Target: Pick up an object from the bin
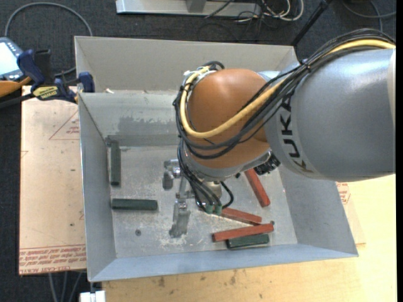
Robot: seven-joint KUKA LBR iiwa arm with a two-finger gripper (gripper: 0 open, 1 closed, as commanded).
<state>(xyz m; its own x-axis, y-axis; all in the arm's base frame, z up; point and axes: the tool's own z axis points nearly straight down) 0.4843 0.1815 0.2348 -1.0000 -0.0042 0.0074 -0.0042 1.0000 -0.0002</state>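
Observation:
My gripper (175, 199) hangs under the orange wrist cover in the middle of the bin, low over the bare floor. One finger (169, 175) shows toward the back and the other (181, 222) toward the front, standing apart with nothing between them. A dark green bar (134, 204) lies flat on the floor to the left of the fingers, apart from them. A red bar (239, 215) lies just to the right of the gripper, partly under the cables.
Another dark green bar (114, 162) lies lengthwise near the left wall. At the front right are a second red bar (242, 231) with a dark green bar (249, 241) beside it, and a third red bar (257, 187) further back. The arm covers the back part of the bin's right half.

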